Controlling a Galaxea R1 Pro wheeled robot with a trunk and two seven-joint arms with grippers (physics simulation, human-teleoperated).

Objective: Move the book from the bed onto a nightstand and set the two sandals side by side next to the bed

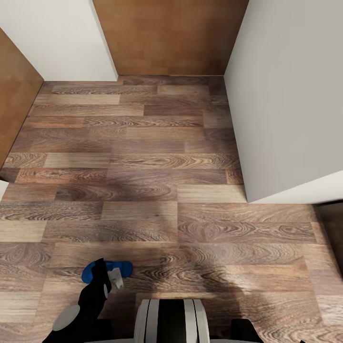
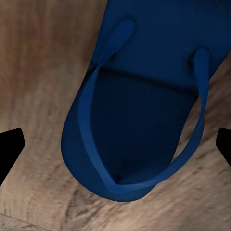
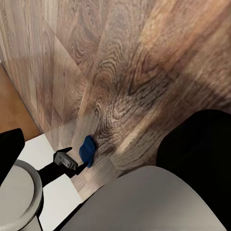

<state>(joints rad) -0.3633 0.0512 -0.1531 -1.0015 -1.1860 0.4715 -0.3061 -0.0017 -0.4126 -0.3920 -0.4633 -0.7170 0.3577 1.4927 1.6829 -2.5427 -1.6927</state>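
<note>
One bright blue sandal (image 1: 123,267) lies on the wood-plank floor close in front of my base, at the lower left of the head view. My left gripper (image 1: 107,277) hangs right over it, open. In the left wrist view the sandal (image 2: 144,120) is close up, strap side up, with my left gripper (image 2: 115,147) spread so that a black fingertip (image 2: 9,149) shows on either side of it, not touching. The right wrist view shows the same sandal (image 3: 88,149) small beside my left arm. One finger (image 3: 7,151) of the right gripper shows at that view's edge, spread wide. The book, bed and nightstand are out of view.
A white wall corner (image 1: 286,105) juts in at the right. A brown wooden door (image 1: 171,38) closes the far end, with another white wall (image 1: 62,38) and a brown panel (image 1: 14,95) at the left. Plank floor (image 1: 143,157) stretches ahead. My base (image 1: 171,321) is at the bottom.
</note>
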